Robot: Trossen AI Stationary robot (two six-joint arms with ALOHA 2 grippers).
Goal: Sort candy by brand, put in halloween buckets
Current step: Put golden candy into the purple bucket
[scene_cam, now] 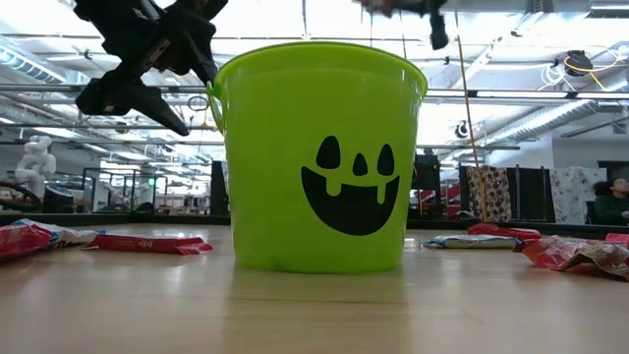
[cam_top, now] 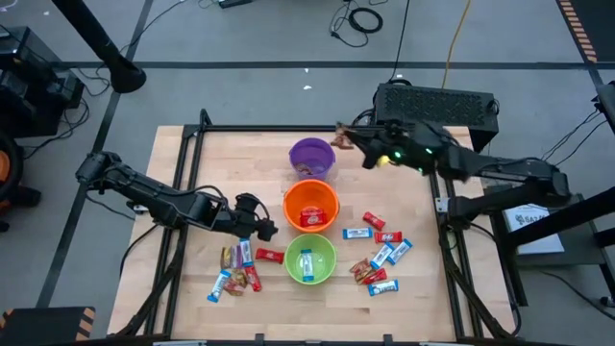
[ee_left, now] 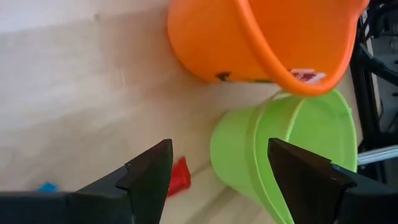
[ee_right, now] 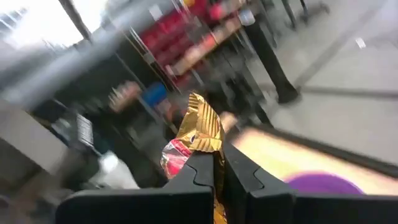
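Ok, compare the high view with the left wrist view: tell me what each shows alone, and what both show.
Only the high view: the purple bucket, the right end effector shut on a gold-wrapped candy beside it, and the candy piles.
Only the left wrist view: the left end effector seen close, open and empty.
Both: the orange bucket, the green bucket, the wooden table.

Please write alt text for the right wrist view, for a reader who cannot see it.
The right gripper is shut on a small candy in a crinkled gold and red wrapper. The round purple plastic bucket shows just past the gripper, on the light wooden table.
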